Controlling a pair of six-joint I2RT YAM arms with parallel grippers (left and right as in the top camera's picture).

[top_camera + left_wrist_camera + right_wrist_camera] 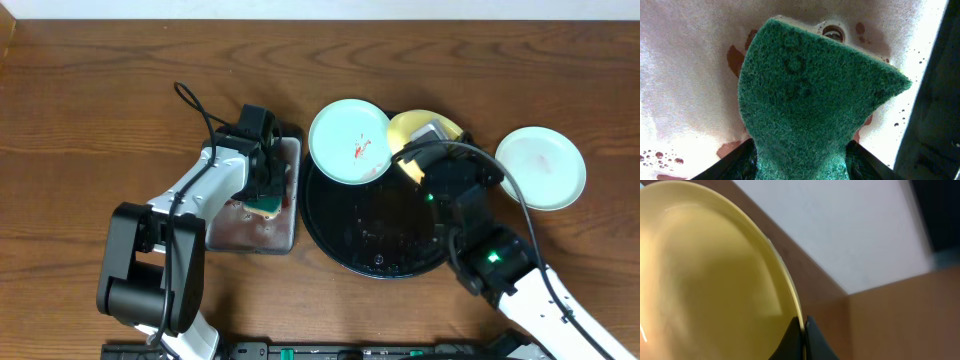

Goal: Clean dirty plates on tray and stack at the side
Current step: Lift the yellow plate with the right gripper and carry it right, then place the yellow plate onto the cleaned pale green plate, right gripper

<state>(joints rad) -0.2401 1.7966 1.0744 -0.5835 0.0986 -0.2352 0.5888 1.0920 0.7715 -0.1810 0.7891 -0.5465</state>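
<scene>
The left gripper (264,178) grips the green sponge (810,100) over the grey pan (250,238). The right gripper (803,330) pinches the rim of the yellow plate (705,280) at the far edge of the black tray (380,230), and the plate is probably tilted up. One sauce-stained blue plate (348,140) lies on the tray's far-left rim, a white plate (540,167) on the table (100,100) right of it.

The right hand (425,150) covers much of the yellow plate (405,125) at the tray's (370,232) far rim; the sponge (810,95) runs off the left wrist view's bottom edge.
</scene>
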